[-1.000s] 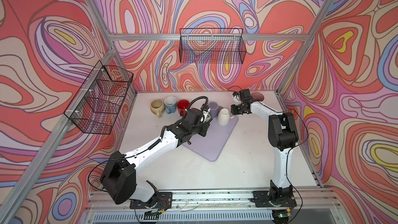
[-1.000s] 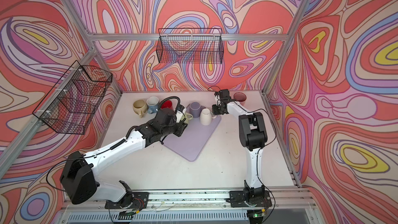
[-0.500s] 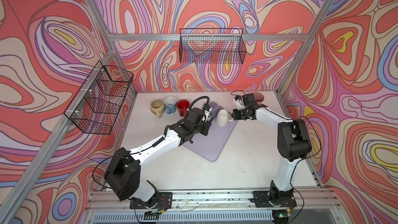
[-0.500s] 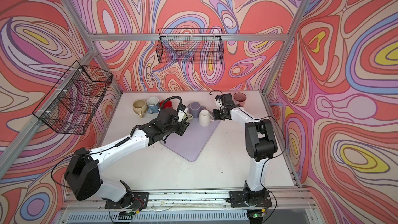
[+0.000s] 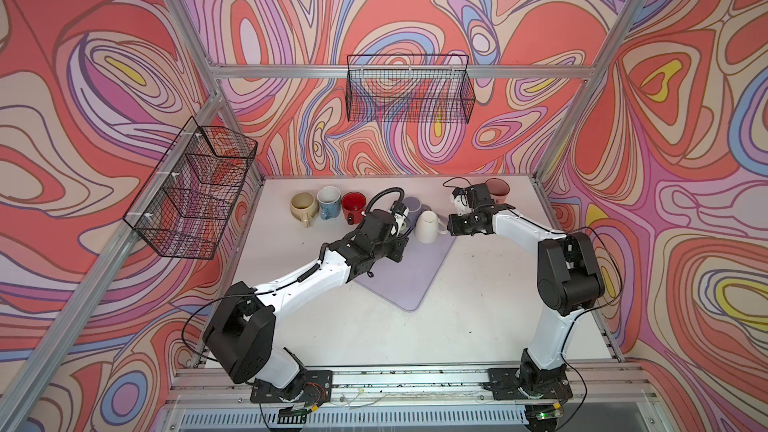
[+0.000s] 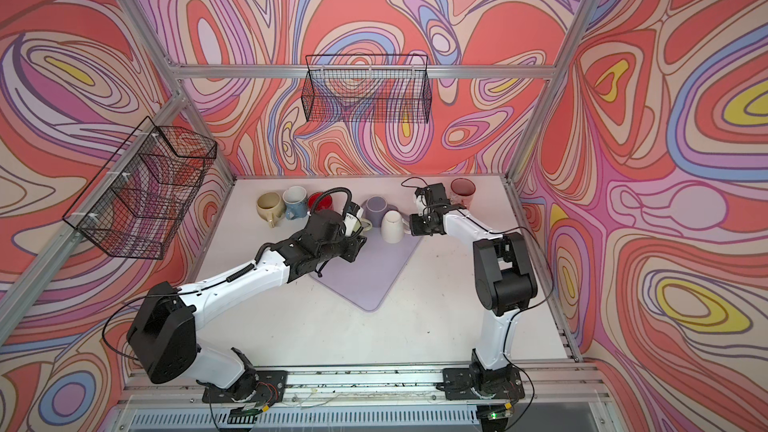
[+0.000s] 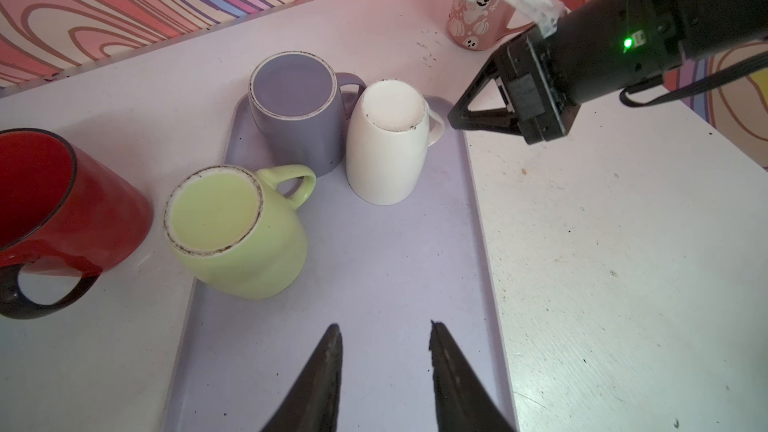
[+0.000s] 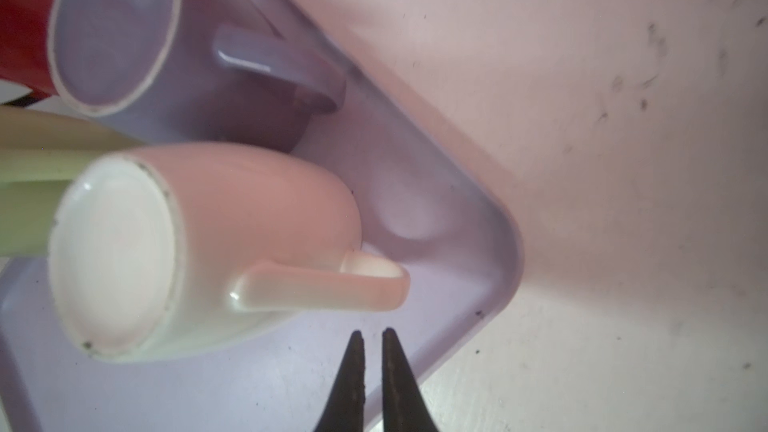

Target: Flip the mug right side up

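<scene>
walls (image 5: 415, 2): swirled red-lilac print | frame (image 5: 291, 71): aluminium | back basket (image 5: 409, 89), side basket (image 5: 191, 193): black wire | tabletop (image 5: 478, 305): white, scuffed

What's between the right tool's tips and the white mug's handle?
Only a bare strip of lilac tray. In the right wrist view the shut right tool sits short of the handle of the upside-down white mug, not touching.
</scene>
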Tool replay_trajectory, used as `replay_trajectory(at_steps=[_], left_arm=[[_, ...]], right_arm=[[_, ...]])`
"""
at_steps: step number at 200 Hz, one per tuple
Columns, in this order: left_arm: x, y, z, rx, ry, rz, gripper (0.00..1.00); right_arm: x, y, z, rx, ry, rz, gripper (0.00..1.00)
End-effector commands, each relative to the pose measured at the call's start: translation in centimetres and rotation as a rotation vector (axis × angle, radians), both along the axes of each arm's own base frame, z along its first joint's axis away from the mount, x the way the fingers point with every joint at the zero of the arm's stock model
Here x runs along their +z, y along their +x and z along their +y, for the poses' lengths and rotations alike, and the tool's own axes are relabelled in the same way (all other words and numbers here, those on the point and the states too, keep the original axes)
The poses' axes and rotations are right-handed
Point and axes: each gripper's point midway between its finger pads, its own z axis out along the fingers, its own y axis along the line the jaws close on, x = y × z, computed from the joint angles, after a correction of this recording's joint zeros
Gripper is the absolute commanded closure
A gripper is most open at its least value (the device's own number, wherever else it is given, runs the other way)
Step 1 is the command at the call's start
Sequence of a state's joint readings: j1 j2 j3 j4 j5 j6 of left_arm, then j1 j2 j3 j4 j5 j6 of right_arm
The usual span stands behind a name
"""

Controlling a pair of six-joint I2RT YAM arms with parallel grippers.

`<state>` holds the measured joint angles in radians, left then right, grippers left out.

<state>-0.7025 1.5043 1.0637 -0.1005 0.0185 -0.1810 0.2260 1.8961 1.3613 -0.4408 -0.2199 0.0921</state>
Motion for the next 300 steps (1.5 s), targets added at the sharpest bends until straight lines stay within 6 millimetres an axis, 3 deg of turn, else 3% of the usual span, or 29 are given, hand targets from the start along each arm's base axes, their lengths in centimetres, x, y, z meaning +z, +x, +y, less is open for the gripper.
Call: replay_trajectory(at_steps=[1, 36, 68, 98, 151, 208, 244, 275, 300], left_arm=[[0.3, -0.4, 0.0, 0.0, -0.028, 0.002, 0.62], [0.4, -0.6, 0.5, 0.008, -0.022, -0.004, 0.62], [0.7, -0.7, 0.9, 0.018, -0.016, -0.014, 0.62], [0.5, -0.4, 0.8, 0.019, -0.007, -0.021, 0.62], [-0.2, 0.3, -0.2, 0.017, -0.031, -0.009, 0.63], [-1.3, 0.4, 1.3, 0.087, -0.067, 0.014, 0.62], [-2.0, -0.1, 1.1, 0.057, -0.063, 0.033, 0.58], [-4.3, -0.3, 0.9, 0.048, -0.06, 0.057, 0.47], [-5.3, 0.0, 0.3, 0.06, -0.081, 0.075, 0.44]], right_arm=[[0.5, 2.2, -0.5, -0.038, -0.047, -0.034, 0.9], [-1.5, 4.5, 1.0, -0.013, 0.022, -0.004, 0.91], [-2.2, 4.3, 1.6, -0.013, 0.056, 0.011, 0.91], [-2.3, 2.1, 2.3, -0.002, 0.075, 0.031, 0.91], [-2.5, -2.6, 6.2, 0.033, 0.131, 0.074, 0.92], [-3.2, -6.3, 9.9, 0.045, 0.174, 0.135, 0.93], [-2.4, -6.3, 8.5, 0.005, 0.113, 0.114, 0.94], [0.1, -5.1, 6.7, -0.022, 0.091, 0.055, 0.93], [0.8, -4.5, 5.0, -0.052, 0.084, 0.034, 0.86]])
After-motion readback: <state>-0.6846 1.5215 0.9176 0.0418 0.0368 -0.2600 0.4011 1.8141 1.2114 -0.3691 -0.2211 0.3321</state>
